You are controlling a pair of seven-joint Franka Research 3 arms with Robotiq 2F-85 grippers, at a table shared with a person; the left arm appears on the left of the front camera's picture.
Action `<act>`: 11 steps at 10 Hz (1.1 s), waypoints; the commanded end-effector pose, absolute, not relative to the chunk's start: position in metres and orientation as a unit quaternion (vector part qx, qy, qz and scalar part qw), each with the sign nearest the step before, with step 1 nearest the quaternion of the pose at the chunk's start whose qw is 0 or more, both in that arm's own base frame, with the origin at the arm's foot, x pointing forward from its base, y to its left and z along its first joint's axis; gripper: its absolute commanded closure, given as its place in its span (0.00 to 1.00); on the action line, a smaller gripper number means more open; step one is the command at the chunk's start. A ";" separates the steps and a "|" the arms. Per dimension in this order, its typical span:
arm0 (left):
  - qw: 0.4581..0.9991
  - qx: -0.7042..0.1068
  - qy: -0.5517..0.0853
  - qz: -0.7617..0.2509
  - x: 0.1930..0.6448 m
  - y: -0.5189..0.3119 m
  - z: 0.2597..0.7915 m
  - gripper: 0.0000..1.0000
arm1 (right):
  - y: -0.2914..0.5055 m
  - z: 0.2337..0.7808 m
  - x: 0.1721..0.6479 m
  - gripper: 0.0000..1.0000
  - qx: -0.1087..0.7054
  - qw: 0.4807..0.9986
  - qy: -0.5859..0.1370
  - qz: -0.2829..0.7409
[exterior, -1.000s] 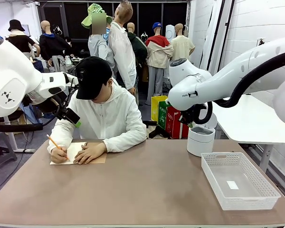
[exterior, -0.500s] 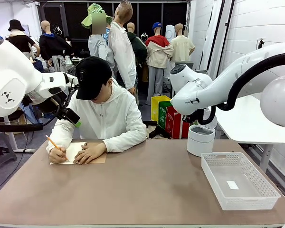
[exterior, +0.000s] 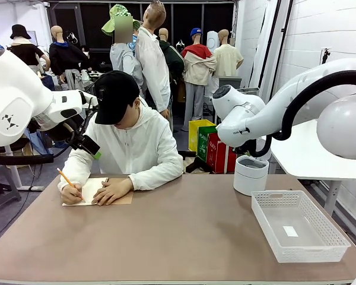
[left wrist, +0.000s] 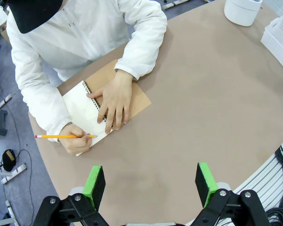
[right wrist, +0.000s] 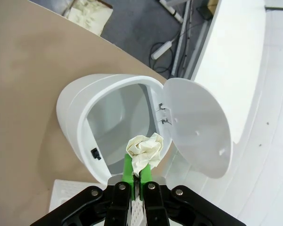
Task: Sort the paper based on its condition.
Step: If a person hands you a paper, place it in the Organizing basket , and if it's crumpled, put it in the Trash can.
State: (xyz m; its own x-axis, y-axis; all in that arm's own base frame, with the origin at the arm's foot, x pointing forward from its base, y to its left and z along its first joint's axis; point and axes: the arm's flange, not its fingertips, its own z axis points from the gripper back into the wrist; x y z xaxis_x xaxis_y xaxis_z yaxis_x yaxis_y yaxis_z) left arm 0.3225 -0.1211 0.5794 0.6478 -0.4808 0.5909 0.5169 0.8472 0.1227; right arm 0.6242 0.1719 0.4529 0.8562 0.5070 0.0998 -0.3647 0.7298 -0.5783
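Right gripper (right wrist: 136, 172): green fingers pressed together on a wad of crumpled paper (right wrist: 145, 149), pinched at its lower edge. The wad hangs above the white bin (right wrist: 85, 117), which stands at the far right edge of the table (left wrist: 203, 94). The lid (right wrist: 198, 127) is swung fully open. In the right wrist view the wad sits over the rim by the hinge, not over the middle of the opening. Left gripper (left wrist: 150, 182): fingers wide apart, nothing between them, hovering above the table's left side near the person. The person writes with a pencil (left wrist: 61, 136) in a spiral notebook (left wrist: 80, 106) at the far left edge, other hand flat on the page. A white basket (exterior: 311, 254) stands at the near right corner. Step in hand, as judged: disposal of the crumpled piece. Next move likely calls for a small shift toward the middle of the opening, then parting the fingers so the wad drops inside and does not catch on the rim.
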 end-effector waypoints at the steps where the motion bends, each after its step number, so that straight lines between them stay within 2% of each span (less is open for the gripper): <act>1: 0.907 -0.031 -0.318 -0.274 0.323 -0.120 0.579 0.00 | 0.172 0.446 0.637 1.00 -0.299 0.922 -0.127 0.211; 5: 0.907 -0.031 -0.318 -0.274 0.323 -0.120 0.579 0.00 | 0.168 0.437 0.647 1.00 -0.315 0.921 -0.116 0.198; 6: 0.907 -0.031 -0.318 -0.274 0.323 -0.120 0.579 0.00 | 0.168 0.436 0.648 0.89 -0.314 0.922 -0.113 0.197; 10: 0.907 -0.031 -0.318 -0.274 0.323 -0.120 0.579 0.00 | 0.168 0.434 0.645 0.10 -0.308 0.924 -0.110 0.197; 11: 0.907 -0.031 -0.318 -0.274 0.323 -0.120 0.579 0.00 | 0.169 0.436 0.644 0.00 -0.308 0.924 -0.110 0.197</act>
State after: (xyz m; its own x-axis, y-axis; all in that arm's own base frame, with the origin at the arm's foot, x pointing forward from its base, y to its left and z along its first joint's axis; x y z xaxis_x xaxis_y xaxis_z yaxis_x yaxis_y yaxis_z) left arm 0.3225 -0.1211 0.5794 0.6478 -0.4808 0.5909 0.5169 0.8472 0.1227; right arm 0.6402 0.1667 0.4348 0.8879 0.4543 0.0729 -0.3282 0.7365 -0.5915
